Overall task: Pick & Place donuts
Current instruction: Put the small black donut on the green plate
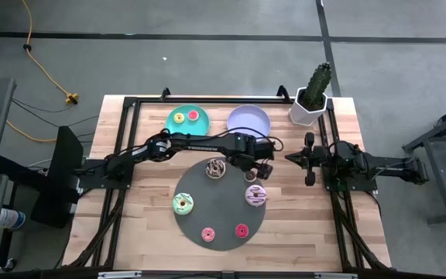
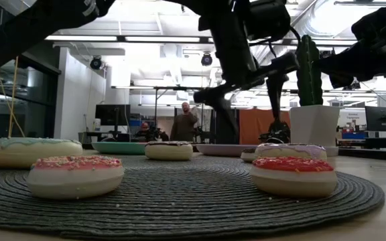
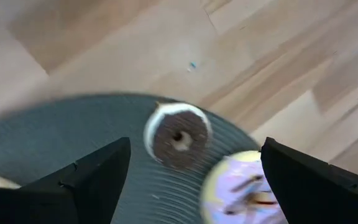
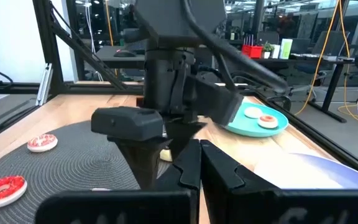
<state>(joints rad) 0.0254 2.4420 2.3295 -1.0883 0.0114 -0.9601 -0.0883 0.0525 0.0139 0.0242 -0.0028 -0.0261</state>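
Observation:
Six donuts lie on the dark grey disc [image 1: 219, 221]: chocolate-sprinkled [image 1: 216, 167], green-iced [image 1: 183, 204], little pink [image 1: 207, 233], little red [image 1: 241, 230], pink-striped [image 1: 255, 195] and little brown [image 1: 250, 177]. A little yellow donut [image 1: 179, 118] and a second little red one [image 1: 193, 116] rest on the teal plate [image 1: 187, 126]. My left gripper [image 1: 255, 171] hangs open above the little brown donut [image 3: 178, 135], one finger on either side, touching nothing. My right gripper [image 1: 310, 159] waits shut over bare table to the right of the disc.
The lilac plate [image 1: 248, 121] sits beside the teal one at the far side. A potted cactus [image 1: 313, 94] stands at the far right corner. Bare wood lies near and to the right of the disc. People stand in the room beyond the table [image 2: 183, 124].

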